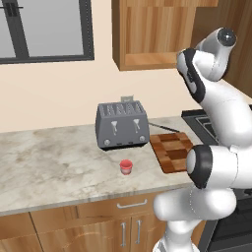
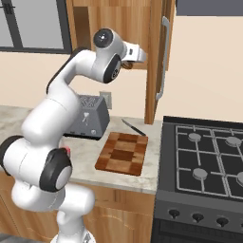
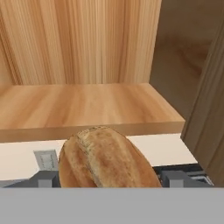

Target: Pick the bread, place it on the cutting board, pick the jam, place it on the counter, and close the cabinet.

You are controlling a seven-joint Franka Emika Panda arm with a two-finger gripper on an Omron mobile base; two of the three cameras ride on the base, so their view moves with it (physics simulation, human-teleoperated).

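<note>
Gripper (image 2: 128, 64), raised level with the open cabinet's (image 1: 152, 34) bottom shelf, holds the bread (image 3: 105, 159) between its 2 fingers; in the hand view the brown crusted loaf sits directly in front of the camera, just outside the shelf's front edge. The cabinet door (image 2: 159, 57) stands swung open, its long metal bar handle (image 2: 163, 57) facing the stove. Below the cabinet, on the counter (image 1: 54, 162), lies the chequered cutting board (image 2: 122, 153), bare, with a dark knife (image 2: 134, 127) just behind it against the wall. A grey 4-slot toaster (image 1: 122, 125) stands beside the board, on the side away from the stove. The jam (image 1: 126, 167), a small red jar, stands on the counter in front of the toaster, near the counter's front edge. A black gas stove (image 2: 209, 161) adjoins the counter on the board's other side.
</note>
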